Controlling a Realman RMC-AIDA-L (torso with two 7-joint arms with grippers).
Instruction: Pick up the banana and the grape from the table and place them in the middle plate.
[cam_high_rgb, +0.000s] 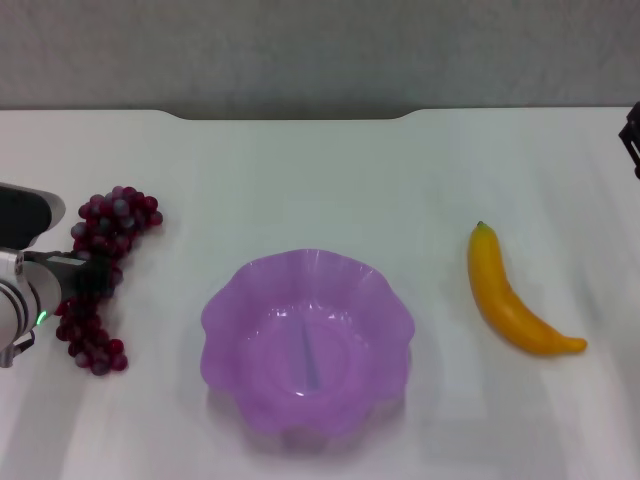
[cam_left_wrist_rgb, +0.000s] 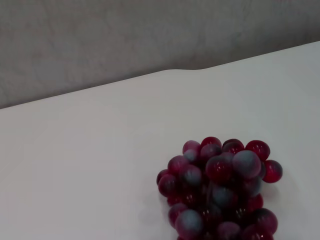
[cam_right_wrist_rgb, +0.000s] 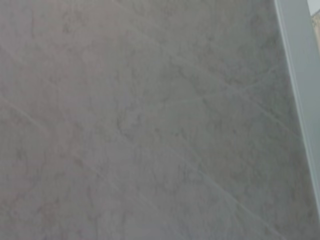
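I read the table (cam_high_rgb: 330, 170) first: plain white, filling the frame below a grey wall. The middle plate (cam_high_rgb: 390, 310), translucent purple with a scalloped rim, sits low in the centre of the head view, nothing in it yet. The banana (cam_high_rgb: 505, 295) lies right of centre, well apart from the plate, smooth yellow-orange, dark green tip toward the top of the frame, its long axis running down and to the right. The grape (cam_high_rgb: 100, 275) lies at the left of the frame, a long bunch of small round dark red-purple fruit, some greyish, long axis running roughly top to bottom; the left wrist view shows its broad end close up against bare white table. My left gripper (cam_high_rgb: 95, 272) comes in from the left edge and sits at the bunch's middle, across that long axis; its fingertips are lost in the dark grapes, so I cannot tell how wide it is set or whether it has hold. My right gripper (cam_high_rgb: 632, 135) shows only as a dark sliver at the upper right edge, parked, its wrist view showing only grey wall; state not readable. Judgement: the left arm is nearer the grape, the right nearer the banana, and the grape comes first.
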